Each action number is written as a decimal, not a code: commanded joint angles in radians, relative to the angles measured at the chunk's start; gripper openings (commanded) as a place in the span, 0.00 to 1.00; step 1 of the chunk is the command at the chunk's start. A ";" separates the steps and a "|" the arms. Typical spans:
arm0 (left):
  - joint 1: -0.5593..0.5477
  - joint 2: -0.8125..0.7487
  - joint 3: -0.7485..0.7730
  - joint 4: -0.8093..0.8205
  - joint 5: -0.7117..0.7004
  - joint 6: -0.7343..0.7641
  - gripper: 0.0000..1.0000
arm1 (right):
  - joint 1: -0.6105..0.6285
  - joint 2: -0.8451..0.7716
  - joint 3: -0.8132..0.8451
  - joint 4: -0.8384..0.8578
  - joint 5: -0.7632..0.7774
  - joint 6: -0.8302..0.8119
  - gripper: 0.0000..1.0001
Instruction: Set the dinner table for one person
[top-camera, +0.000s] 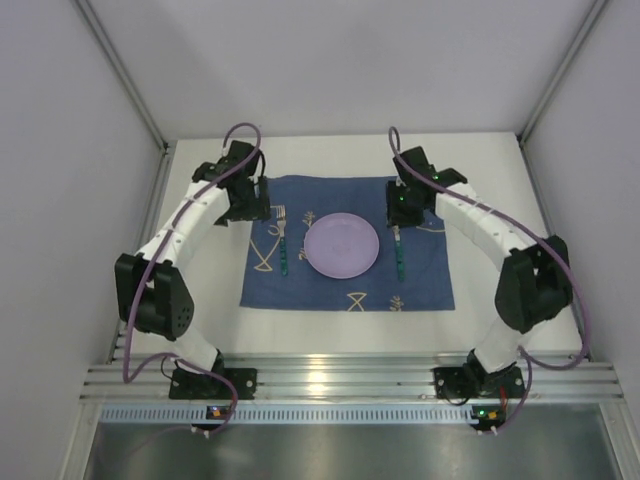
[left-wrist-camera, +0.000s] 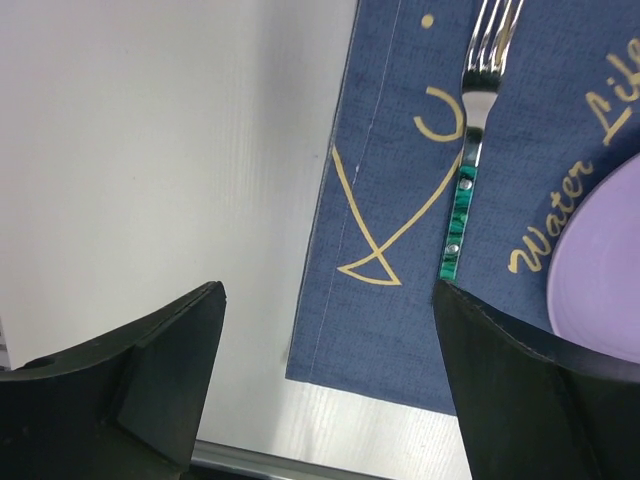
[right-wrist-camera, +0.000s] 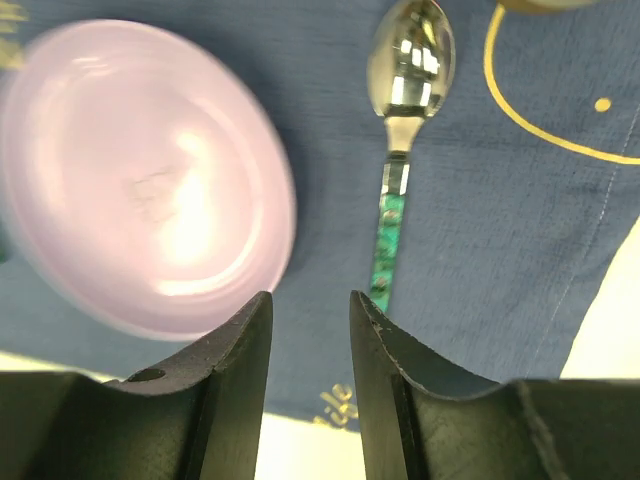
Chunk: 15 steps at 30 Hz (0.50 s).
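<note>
The white table (top-camera: 340, 155) is the biggest thing. Seen from above, it fills the middle of the frame, from the arm bases at the bottom up to the back wall.

A dark blue cloth (top-camera: 420, 285) with thin yellow fish drawings lies flat in the middle of the table. A round purple plate (top-camera: 342, 245) sits in the middle of the cloth.

A fork (top-camera: 283, 245) with a green handle lies on the cloth just left of the plate. A spoon (top-camera: 400, 255) with a green handle lies just right of the plate. Neither one touches the plate.

The left fingers (left-wrist-camera: 190, 330) are near the upper left corner of the cloth in the view from above. They are spread wide and hold nothing. In their own camera, bare table and the edge of the cloth show between them.

The right fingers (right-wrist-camera: 245, 340) are near the upper right part of the cloth, by the top end of the spoon. They have only a narrow gap between them. Blue cloth shows through the gap, and they hold nothing. The end of the spoon handle lies just beside one fingertip.
</note>
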 joint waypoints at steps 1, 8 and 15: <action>0.006 -0.003 0.096 -0.040 -0.032 0.048 0.90 | 0.036 -0.174 0.015 -0.023 -0.024 -0.024 0.37; 0.006 -0.075 0.217 0.048 -0.114 0.081 0.89 | 0.068 -0.537 -0.041 0.086 0.022 -0.077 0.77; 0.005 -0.431 -0.411 0.769 -0.320 0.269 0.89 | 0.068 -0.930 -0.526 0.450 0.068 -0.014 1.00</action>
